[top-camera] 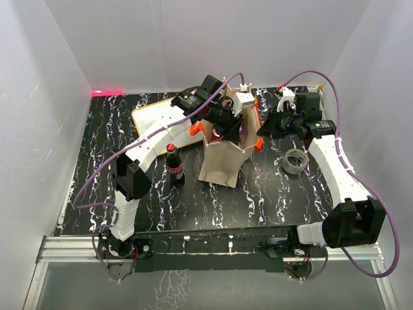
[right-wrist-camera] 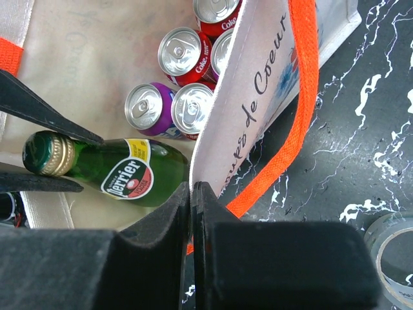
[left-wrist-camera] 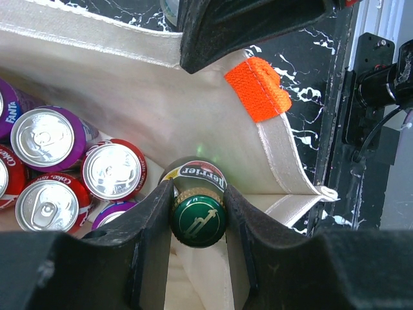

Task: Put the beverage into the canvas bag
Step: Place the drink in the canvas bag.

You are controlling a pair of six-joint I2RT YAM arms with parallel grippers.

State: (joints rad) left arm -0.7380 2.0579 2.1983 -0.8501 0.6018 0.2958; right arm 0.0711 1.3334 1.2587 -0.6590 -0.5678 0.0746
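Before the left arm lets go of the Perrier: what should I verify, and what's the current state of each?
1. Left gripper clamped on the Perrier bottle at its neck: ok.
2. Bottle inside the canvas bag, past its rim: ok.
3. Right gripper shut on the bag's rim, holding the mouth open: ok.
4. Bottle not on top of the cans in the bag: ok, it sits beside them.
5. Bottle's base resting on the bag floor: cannot tell, the base is hidden.
6. All drinks bagged: not ok, a cola bottle stands on the table outside the bag.
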